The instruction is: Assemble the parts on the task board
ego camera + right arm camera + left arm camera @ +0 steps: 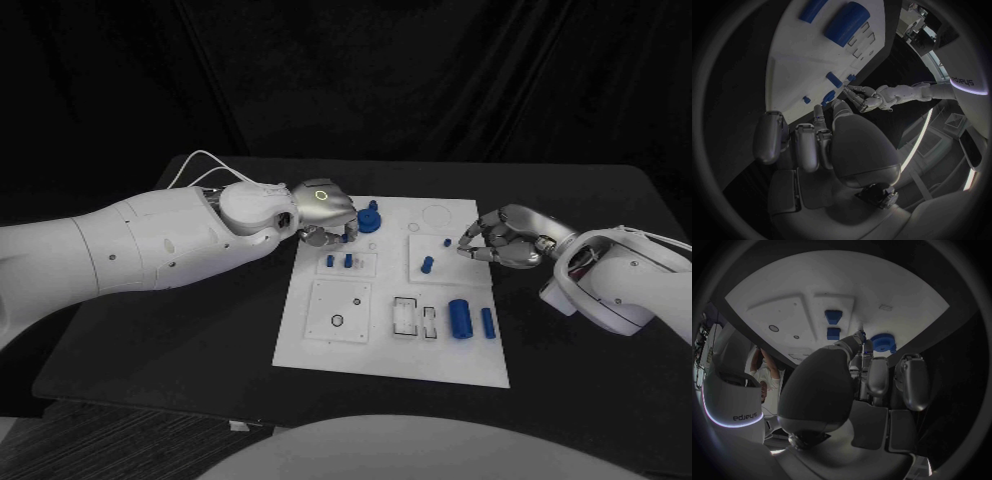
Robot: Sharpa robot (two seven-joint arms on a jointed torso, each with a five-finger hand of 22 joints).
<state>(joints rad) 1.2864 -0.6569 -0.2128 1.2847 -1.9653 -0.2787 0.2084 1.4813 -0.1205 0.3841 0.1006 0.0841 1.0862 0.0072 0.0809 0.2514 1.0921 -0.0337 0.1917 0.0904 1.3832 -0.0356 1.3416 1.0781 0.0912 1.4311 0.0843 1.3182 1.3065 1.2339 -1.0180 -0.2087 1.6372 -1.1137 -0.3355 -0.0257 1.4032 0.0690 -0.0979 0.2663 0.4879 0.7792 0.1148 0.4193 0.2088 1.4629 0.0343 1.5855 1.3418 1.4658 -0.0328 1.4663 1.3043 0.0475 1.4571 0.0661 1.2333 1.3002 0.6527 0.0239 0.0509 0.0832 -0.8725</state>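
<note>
My left robot hand pinches a small blue part over the white board; my right robot hand curls empty beside it.

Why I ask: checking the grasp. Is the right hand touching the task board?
Cannot tell. In the head view the right hand curls over the task board's far right edge, but neither contact nor a gap shows plainly.

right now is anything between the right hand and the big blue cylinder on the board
Nothing visible. The right hand is at the task board's right edge, and only bare white plate lies between it and the big blue cylinder nearer the robot.
</note>
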